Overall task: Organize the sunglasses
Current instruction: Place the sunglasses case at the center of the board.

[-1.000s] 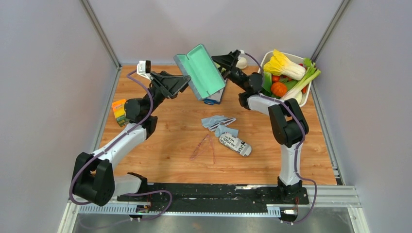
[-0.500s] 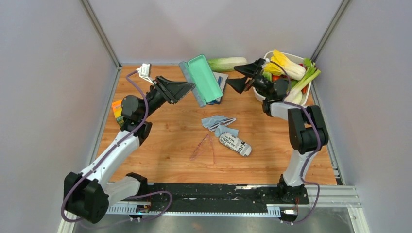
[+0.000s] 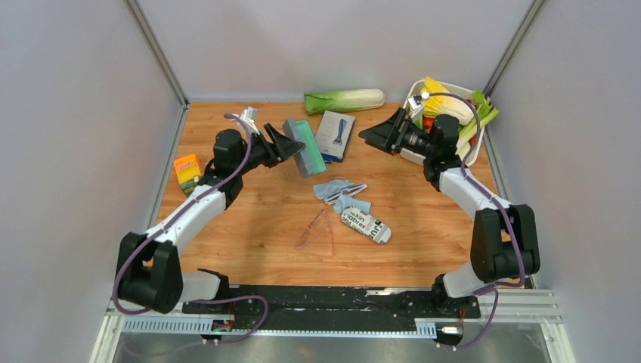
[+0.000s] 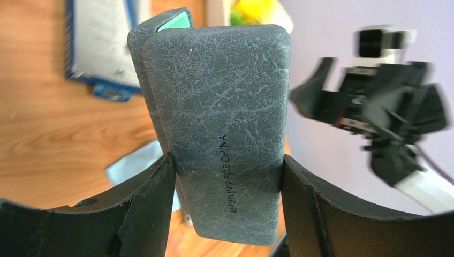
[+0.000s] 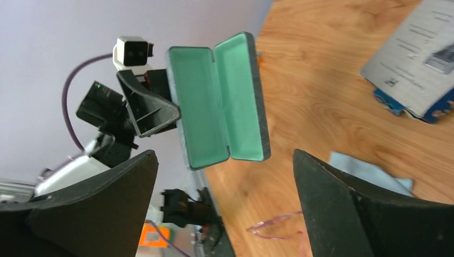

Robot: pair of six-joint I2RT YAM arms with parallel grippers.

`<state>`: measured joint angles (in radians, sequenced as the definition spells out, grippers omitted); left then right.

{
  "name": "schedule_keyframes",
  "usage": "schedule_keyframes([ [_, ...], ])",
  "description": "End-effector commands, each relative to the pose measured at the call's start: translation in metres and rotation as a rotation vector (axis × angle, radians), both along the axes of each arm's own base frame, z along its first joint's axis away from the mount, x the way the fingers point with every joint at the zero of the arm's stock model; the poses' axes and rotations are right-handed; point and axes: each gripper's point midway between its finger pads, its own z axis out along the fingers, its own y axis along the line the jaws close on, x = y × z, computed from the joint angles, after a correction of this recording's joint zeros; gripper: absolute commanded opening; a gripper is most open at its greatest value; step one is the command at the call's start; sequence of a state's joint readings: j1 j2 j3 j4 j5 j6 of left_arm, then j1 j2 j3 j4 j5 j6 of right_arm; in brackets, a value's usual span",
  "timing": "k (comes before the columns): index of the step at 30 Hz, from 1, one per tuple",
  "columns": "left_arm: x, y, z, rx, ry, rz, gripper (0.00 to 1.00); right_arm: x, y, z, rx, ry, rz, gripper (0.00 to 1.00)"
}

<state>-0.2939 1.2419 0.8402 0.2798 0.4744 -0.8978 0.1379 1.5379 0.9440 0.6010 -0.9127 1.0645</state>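
Observation:
The pink-purple sunglasses (image 3: pixel 317 229) lie on the table near the middle, with an arm spread open; they also show at the bottom of the right wrist view (image 5: pixel 278 227). My left gripper (image 3: pixel 291 144) is shut on the open grey case (image 3: pixel 303 147) with teal lining and holds it above the table at the back left. In the left wrist view the case's grey outside (image 4: pixel 219 123) fills the gap between my fingers. The right wrist view shows the case's teal inside (image 5: pixel 219 107). My right gripper (image 3: pixel 376 134) is open and empty, to the right of the case, apart from it.
A light blue cloth (image 3: pixel 342 193) and a printed tube (image 3: pixel 366 224) lie beside the sunglasses. A blue-edged card (image 3: pixel 335 135) and a cabbage (image 3: pixel 344 100) lie at the back. A white basket (image 3: pixel 479 140) of vegetables stands back right. An orange box (image 3: pixel 186 171) sits at the left.
My left gripper has lowered the case and turned it edge-on. My right gripper has drawn back to the right, lower.

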Motion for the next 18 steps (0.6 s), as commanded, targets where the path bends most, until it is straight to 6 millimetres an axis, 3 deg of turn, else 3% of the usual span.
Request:
schedule_keyframes([
  [1, 0.014, -0.005, -0.033, 0.047, 0.012, -0.042, 0.41, -0.009, -0.010, -0.048, -0.272, -0.024, -0.023, 0.99],
  [8, 0.024, -0.008, -0.097, 0.035, 0.141, -0.091, 0.42, -0.031, -0.009, -0.088, -0.317, 0.033, 0.015, 0.99],
  [13, 0.019, -0.013, -0.125, -0.001, 0.190, -0.139, 0.43, -0.037, 0.029, -0.120, -0.537, 0.029, 0.040, 0.97],
  [18, 0.015, -0.011, -0.127, -0.026, 0.191, -0.146, 0.43, -0.035, 0.070, -0.153, -0.680, 0.046, 0.064, 0.90],
])
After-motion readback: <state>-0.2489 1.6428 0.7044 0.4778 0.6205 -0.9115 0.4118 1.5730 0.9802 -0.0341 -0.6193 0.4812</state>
